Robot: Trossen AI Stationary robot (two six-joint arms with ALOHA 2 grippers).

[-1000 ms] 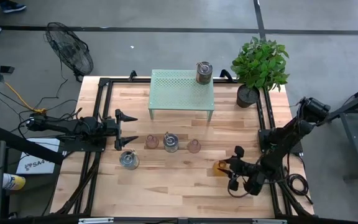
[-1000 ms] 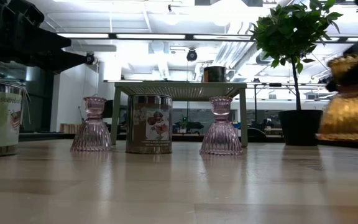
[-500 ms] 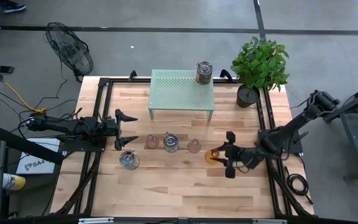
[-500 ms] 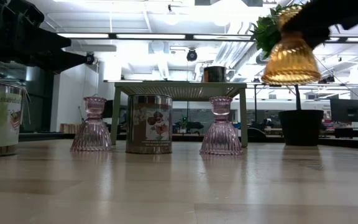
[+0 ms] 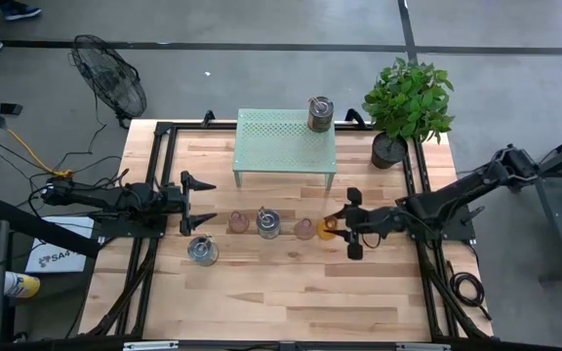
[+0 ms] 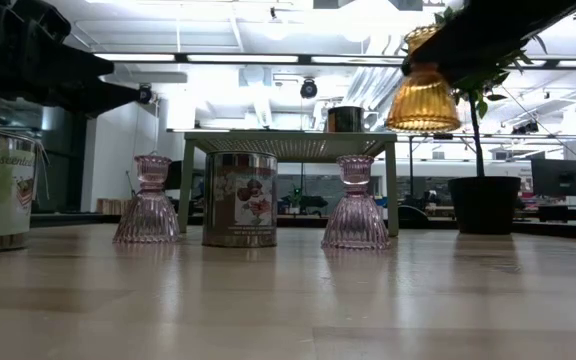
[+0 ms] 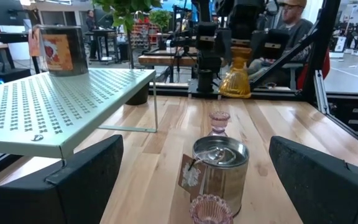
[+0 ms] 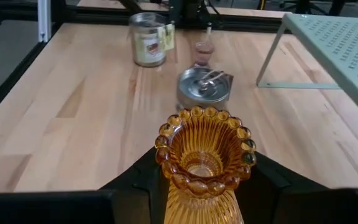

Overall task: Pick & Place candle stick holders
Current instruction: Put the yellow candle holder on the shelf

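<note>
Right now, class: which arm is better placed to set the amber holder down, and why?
The right: the right gripper already holds the amber holder above the table, while the left gripper waits open by the left edge.

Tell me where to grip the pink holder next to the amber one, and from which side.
Grip the pink holder at its narrow waist under the cup, coming from above: the flared base is too wide, and the tin crowds one side.

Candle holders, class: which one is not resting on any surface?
The amber glass holder. The right gripper holds it in the air near the green stand; one metal holder stands on that stand, the other four on the table.
</note>
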